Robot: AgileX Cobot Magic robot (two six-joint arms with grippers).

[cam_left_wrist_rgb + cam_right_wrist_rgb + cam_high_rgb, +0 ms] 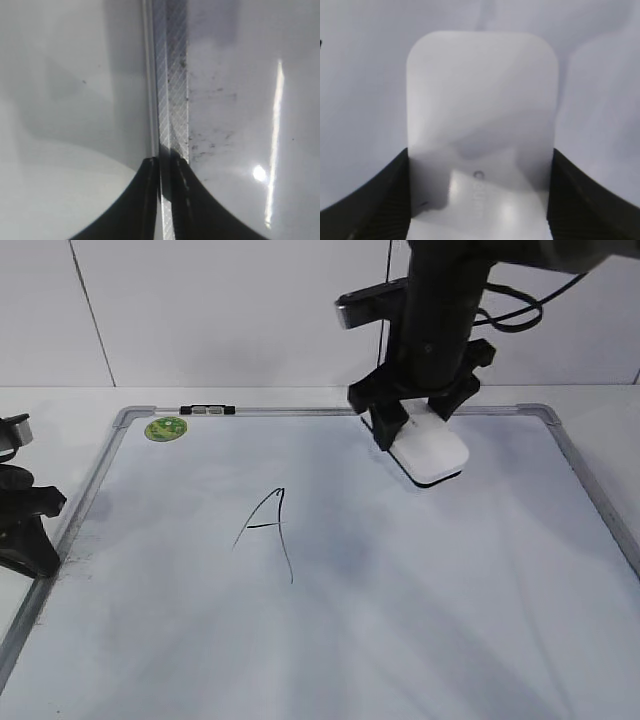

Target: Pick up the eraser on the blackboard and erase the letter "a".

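My right gripper (425, 425) stands clamped on the eraser (432, 452) at the upper middle of the board (400, 620), blocking that stretch below the top frame. I see open board surface across the whole lower half and right side. The capital A (270, 530) sits left of centre with clear surface around it. My left gripper (25, 525) occupies the left frame edge. 1 clip (208, 410) and 1 green sticker (166, 428) mark the top-left corner.
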